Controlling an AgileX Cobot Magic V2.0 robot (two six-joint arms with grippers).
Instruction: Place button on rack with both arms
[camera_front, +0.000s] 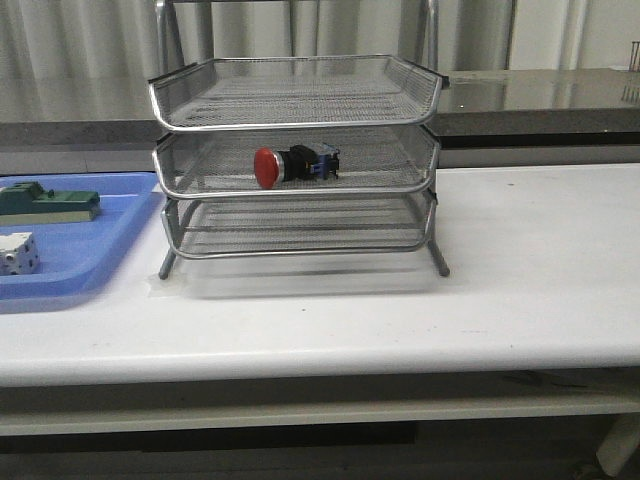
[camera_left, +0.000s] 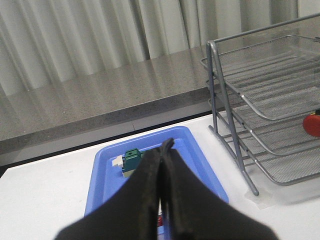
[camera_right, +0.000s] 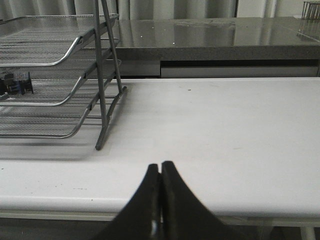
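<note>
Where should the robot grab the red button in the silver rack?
Probably the black body of the button, just behind its red head. It lies on its side in the middle tray of the rack, so a tool would best slide in from the open front, under the top tray.

A long white table (camera_front: 540, 260) fills the foreground, its top smooth and matte, with a rounded front edge and a lower white rail beneath it; the space under the table is dark. Behind the table runs a grey stone-look counter (camera_front: 560, 100) with a polished, speckled top that reflects pale light from the back of the room. A dark recess shows under its front lip. Along the back hang pale grey-white curtains (camera_left: 90, 35) in vertical folds, covering the whole wall. The light is soft and even, casting only faint shadows on the tabletop. At the far right on the counter stands a small wire object (camera_right: 311, 9), too small to identify.
</note>
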